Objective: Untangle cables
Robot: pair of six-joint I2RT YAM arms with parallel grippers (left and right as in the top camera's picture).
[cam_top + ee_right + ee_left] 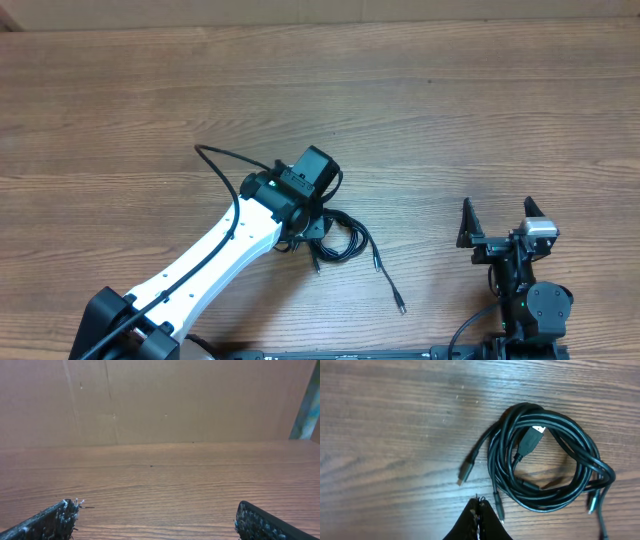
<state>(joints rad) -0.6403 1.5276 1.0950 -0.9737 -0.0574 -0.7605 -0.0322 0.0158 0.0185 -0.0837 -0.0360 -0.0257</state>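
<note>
Cables (545, 467), thin glossy black cords, lie looped in a coil on the grained wood table (385, 425), just beside the left gripper (479, 515), whose fingers (467, 527) are pressed together on nothing. Right gripper (157, 507) is spread wide, well apart.

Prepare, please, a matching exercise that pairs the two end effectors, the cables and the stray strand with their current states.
Things:
1. left end effector
2. right end effector
3. cables
4. stray strand

States:
A. coiled in a loose bundle on the table
B. open, holding nothing
C. shut, empty, tips near the coil's edge
D. trails out of the bundle, its plug end lying alone

Pairs: 1-C, 2-B, 3-A, 4-D
</note>
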